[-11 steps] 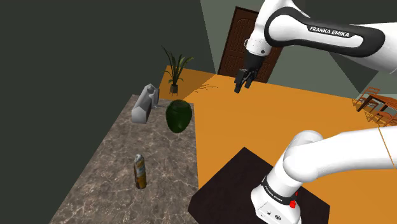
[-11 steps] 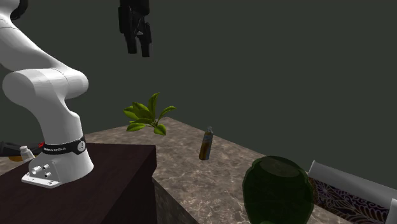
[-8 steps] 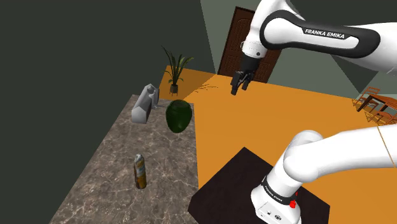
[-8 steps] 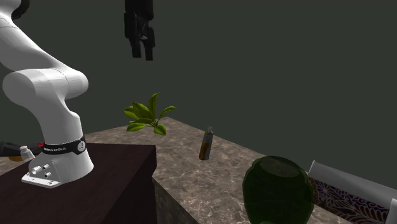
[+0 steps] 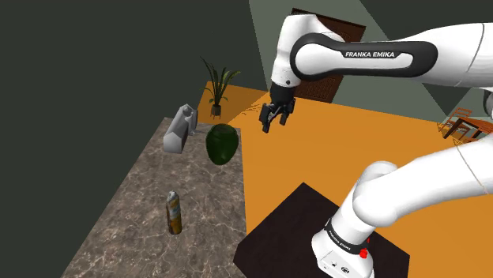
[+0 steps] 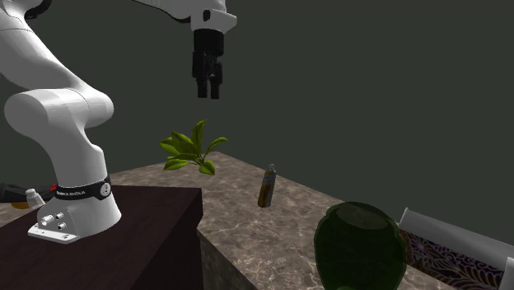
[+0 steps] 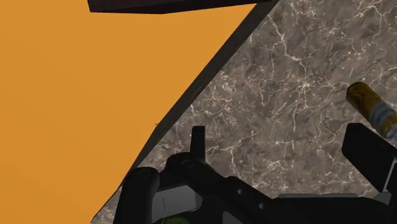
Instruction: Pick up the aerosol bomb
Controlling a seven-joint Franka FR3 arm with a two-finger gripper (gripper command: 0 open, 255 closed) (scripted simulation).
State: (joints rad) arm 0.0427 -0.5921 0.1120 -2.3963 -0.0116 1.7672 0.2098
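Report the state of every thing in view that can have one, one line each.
end effector, open, empty, up in the air
aerosol can, upright on the counter, not gripped
green vase, upright on the counter
white carton, lying on its side beside the vase
potted plant, upright on the orange floor

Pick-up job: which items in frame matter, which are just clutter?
Job:
- can, upright on the counter
- gripper, open, up in the air, well away from the can

Clutter:
- green vase
- white carton
- plant on the floor past the counter
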